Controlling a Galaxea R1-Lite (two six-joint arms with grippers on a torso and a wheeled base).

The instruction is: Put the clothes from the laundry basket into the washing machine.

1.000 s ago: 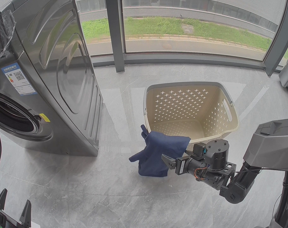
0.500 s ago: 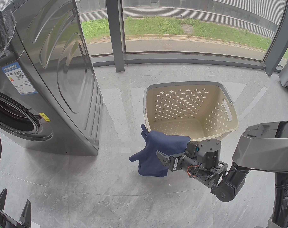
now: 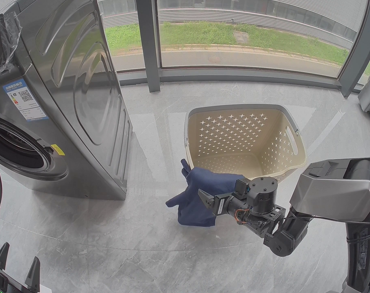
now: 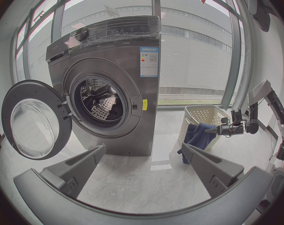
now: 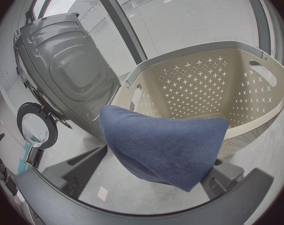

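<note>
The washing machine (image 3: 83, 102), a grey metal box with smooth pressed panels, is standing on the robot's left side. Its round door (image 4: 34, 122) is hanging open and the shiny steel drum (image 4: 99, 100) is showing. The laundry basket (image 3: 242, 107), made of stiff cream plastic with star-shaped holes, is sitting on the floor, apart from the machine. The dark blue cloth (image 3: 199, 202), soft and thick like towelling, is hanging over the basket's near corner on the machine side. Most of it is drooping outside, with its long axis going down.

The right gripper (image 3: 205, 198) is pointing level at the cloth with its fingers spread wide. The cloth is lying directly in front of them, and I cannot tell if they are touching it. The left gripper (image 3: 18, 261) is waiting low and well apart, spread and holding nothing, so the right arm is the nearer one.
</note>
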